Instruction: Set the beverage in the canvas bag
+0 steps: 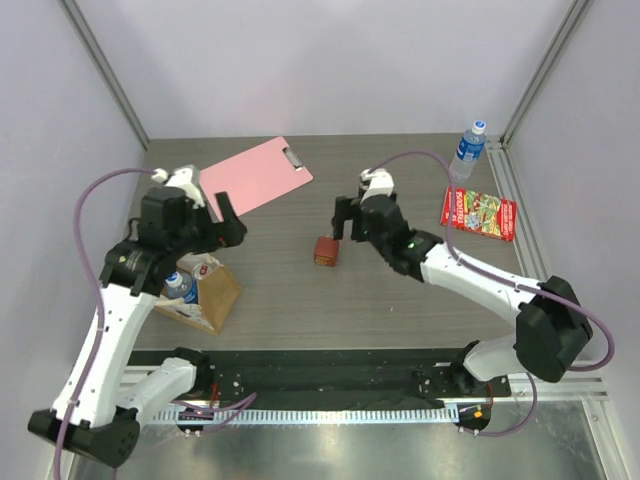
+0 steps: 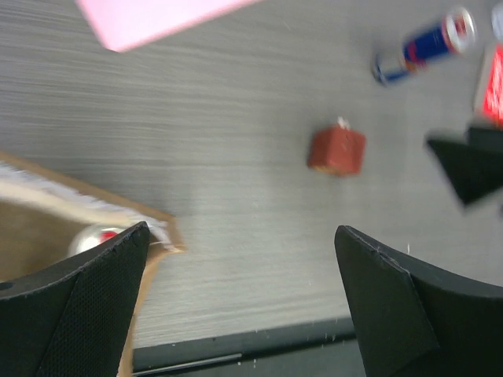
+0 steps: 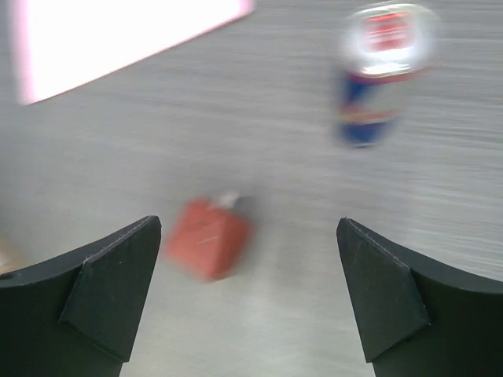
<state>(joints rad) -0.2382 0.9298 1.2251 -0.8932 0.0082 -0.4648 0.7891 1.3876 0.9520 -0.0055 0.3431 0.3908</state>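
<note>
beverage can (image 3: 376, 78), blue-silver, label blurred

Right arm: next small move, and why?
Probably shift the right gripper sideways until the can is centred ahead of it. Its jaws stand open and empty. In the right wrist view the can sits ahead but off-centre, outside one fingertip, while the red box lies nearer, in the gap. Going straight would likely meet the box first.

Grey woodgrain table (image 1: 300, 300); pale lilac walls (image 1: 330, 60); aluminium frame posts (image 1: 105, 70) at corners; even light.
</note>
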